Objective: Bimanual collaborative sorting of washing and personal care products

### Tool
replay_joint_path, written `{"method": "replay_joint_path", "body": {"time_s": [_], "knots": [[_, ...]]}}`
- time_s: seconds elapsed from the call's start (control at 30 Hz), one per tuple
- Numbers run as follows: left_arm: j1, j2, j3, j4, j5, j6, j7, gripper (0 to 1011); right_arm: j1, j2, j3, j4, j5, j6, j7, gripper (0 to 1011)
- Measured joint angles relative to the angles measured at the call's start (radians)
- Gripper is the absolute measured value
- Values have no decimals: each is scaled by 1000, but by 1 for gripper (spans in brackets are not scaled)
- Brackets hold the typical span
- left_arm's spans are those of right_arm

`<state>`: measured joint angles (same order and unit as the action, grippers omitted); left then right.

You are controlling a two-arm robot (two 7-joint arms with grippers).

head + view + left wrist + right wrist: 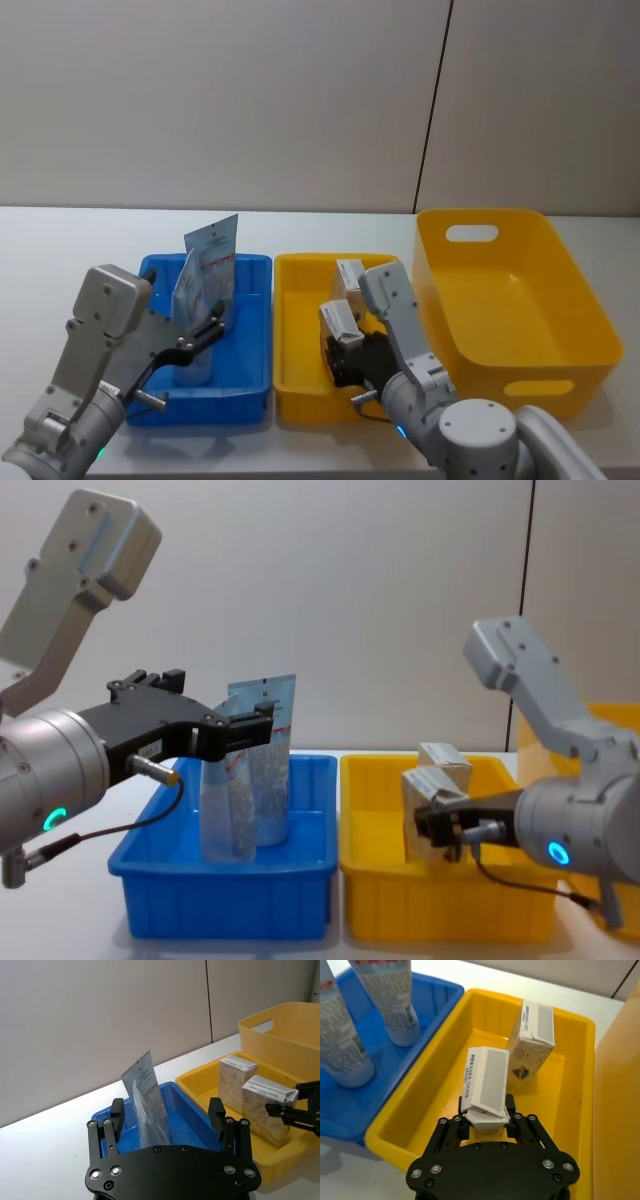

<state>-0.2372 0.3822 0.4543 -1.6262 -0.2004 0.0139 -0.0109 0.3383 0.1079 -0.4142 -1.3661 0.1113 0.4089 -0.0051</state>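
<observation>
While our right hand (487,1112) is clamping the nearer box (487,1075) by its sides inside the yellow tray (300,405), our left hand (166,1110) is hovering over the blue tray (200,412) w/ fingers spread wide, gripping nothing. The key relation on the left: the tall tube (213,245) is standing cap-down, long axis approx. vertical, flat crimped end up. In the left wrist view it's sitting right btwn the spread fingers, so we're judging that a straight close is prob. enough, w/ no extra reach. A second tube (187,285) is standing just beside it. We can't tell if they're touching, and that's the risk: a closing finger may be catching both. The left arm is sitting nearer the tubes, the right nearer the boxes. The held box is standing roughly upright, white top face up. Its base is hiding behind the tray wall in the chest view, so we can't tell if it's resting or lifted. The other box (532,1040), w/ the dark emblem, is standing just behind it, toward the far wall. Straight up is looking open for both hands. The big basket (510,300) is sitting just right of the yellow tray w/ a taller wall, so we're reckoning any sideways carry is needing height first. Bare tabletop (60,240) is stretching left of the blue tray.
</observation>
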Motion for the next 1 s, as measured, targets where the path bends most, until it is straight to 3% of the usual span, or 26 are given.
{"method": "replay_joint_path", "body": {"time_s": [0.53,1.0], "knots": [[0,0,0,0,0,0,0,1001,-24,28,61,-177,57,-52,77,347],[0,0,0,0,0,0,0,1001,1,35,154,-242,65,-91,51,250]]}}
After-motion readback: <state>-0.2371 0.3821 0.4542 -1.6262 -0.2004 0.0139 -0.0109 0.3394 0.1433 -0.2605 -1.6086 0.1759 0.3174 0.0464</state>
